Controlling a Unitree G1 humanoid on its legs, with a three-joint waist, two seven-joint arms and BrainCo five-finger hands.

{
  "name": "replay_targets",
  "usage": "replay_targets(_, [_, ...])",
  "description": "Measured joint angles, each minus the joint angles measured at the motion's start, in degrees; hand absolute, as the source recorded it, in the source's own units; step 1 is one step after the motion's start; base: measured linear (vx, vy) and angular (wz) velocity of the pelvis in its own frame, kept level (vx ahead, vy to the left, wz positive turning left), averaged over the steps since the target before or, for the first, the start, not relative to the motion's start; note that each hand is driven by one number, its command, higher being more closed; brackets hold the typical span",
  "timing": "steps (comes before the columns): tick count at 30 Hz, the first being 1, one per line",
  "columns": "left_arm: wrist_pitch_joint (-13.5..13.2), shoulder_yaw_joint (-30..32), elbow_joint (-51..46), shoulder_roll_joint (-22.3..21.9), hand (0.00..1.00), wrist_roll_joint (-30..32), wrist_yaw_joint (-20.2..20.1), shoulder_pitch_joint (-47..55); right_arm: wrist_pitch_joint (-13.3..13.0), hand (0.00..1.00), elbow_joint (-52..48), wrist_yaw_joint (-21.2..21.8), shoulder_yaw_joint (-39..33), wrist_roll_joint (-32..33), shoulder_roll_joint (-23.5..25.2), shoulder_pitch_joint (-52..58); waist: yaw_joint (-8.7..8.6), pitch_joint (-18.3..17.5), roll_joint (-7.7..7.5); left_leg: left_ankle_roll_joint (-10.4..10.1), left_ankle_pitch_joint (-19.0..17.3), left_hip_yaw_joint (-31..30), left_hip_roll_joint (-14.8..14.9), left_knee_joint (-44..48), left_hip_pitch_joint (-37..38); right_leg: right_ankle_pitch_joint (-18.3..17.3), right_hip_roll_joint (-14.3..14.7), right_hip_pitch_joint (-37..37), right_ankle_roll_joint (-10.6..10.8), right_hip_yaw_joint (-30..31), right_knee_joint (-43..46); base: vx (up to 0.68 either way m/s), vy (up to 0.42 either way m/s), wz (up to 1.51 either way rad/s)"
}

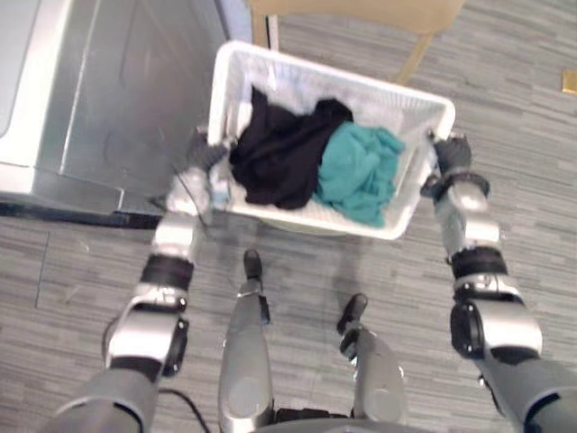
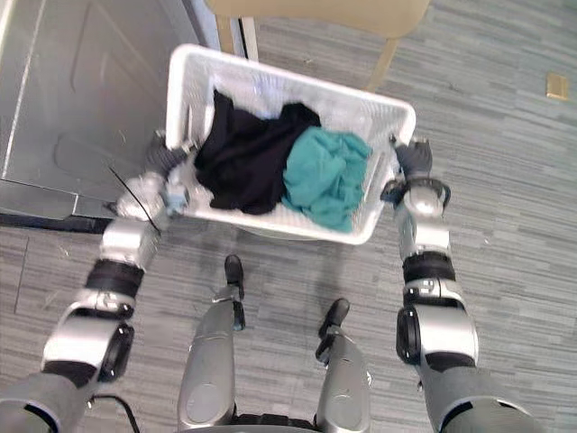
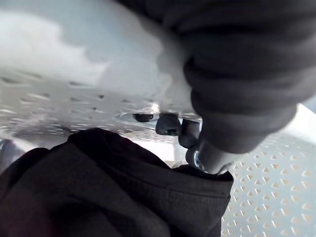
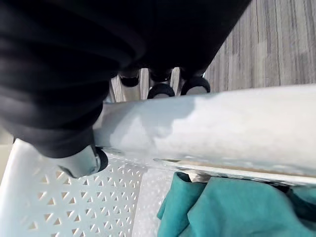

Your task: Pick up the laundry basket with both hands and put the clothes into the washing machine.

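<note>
Left hand (image 1: 202, 155) is clamped on the left short end of the white laundry basket (image 1: 297, 61), left of centre in the head views. In its own wrist view the dark-tipped fingers (image 3: 169, 124) curl in under the rim against the perforated wall, with black cloth bunched just below them. Right hand (image 1: 448, 152) grasps the opposite short end, right of centre. Its wrist view shows the fingers (image 4: 162, 90) hooked over the outer side of the thick white rim and the thumb (image 4: 89, 162) pressed on the inner side, so the rim is pinched between them.

Held by the 2 hands, the basket is up off the grey plank floor (image 1: 514, 108) in the upper middle of the frame. It sits askew, its left end higher in the picture than its right. Inside lie 2 garments: a black garment (image 1: 279, 153) heaped toward the left end and a teal garment (image 1: 356, 171) beside it toward the right. The 2 touch, the teal one lapping over the black edge.

Grey washing machine (image 1: 108, 99) takes the upper left of the frame, and the basket's left end is just beside it — whether they touch cannot be told. At the top edge, behind the basket, are the tan seat and legs of a chair (image 1: 361, 13).
</note>
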Motion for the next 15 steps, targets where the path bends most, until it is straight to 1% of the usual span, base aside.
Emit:
replay_targets(1, [-0.2,-0.1,1.1,0.6,1.00,-0.7,0.0,-2.0,-0.2,1.00,0.6,-0.4,0.7,0.2,-0.5,-1.7,0.01,0.0,0.02,0.0,0.2,0.0,0.1,0.0,-0.9,0.1,0.0,-0.8,-0.1,-0.3,0.4,-0.02,-0.010,0.06])
replay_targets(2, [-0.4,-1.0,3.8,2.3,1.00,-2.3,0.0,-7.1,-0.3,1.00,1.4,-1.2,0.9,1.3,-1.0,-5.6,-0.02,0.5,-0.01,0.1,0.7,-0.1,0.6,-0.1,-2.9,0.3,0.1,-2.5,-0.4,-1.3,0.9,-0.01,-0.007,0.08])
replay_targets(3, [-0.4,-1.4,5.0,2.9,1.00,-2.9,0.0,-9.1,-0.5,1.00,1.7,-1.8,0.9,1.8,-1.1,-7.0,-0.02,0.7,-0.04,0.0,0.9,-0.3,0.8,-0.1,-3.6,0.3,0.2,-3.2,-0.5,-1.6,1.0,-0.01,-0.018,0.08])
replay_targets(5, [-0.5,-1.9,7.4,4.4,1.00,-3.7,-0.2,-13.5,-1.2,1.00,3.2,-2.1,0.8,2.6,-1.1,-10.6,0.03,1.7,-0.59,0.0,1.2,-0.4,1.1,-0.2,-5.2,0.4,0.3,-4.7,-0.6,-2.3,1.3,0.01,-0.019,-0.01])
replay_targets(8, [-0.5,-1.9,7.8,4.7,1.00,-3.7,-0.5,-14.5,-1.7,1.00,3.2,-2.6,0.7,3.8,-1.3,-11.7,0.97,2.1,-0.76,-0.1,1.3,0.0,2.0,-0.2,-7.1,1.4,0.7,-6.7,-1.2,-4.1,1.4,0.07,-0.040,-0.09])
replay_targets(15, [-0.4,-2.0,8.7,4.7,1.00,-3.6,-0.6,-14.4,-1.4,1.00,4.0,-3.2,0.9,4.9,-1.1,-12.4,1.64,2.1,-0.77,-0.2,1.4,1.2,3.8,-0.2,-7.5,1.3,0.4,-7.8,-1.2,-7.6,4.8,0.06,-0.040,0.01])
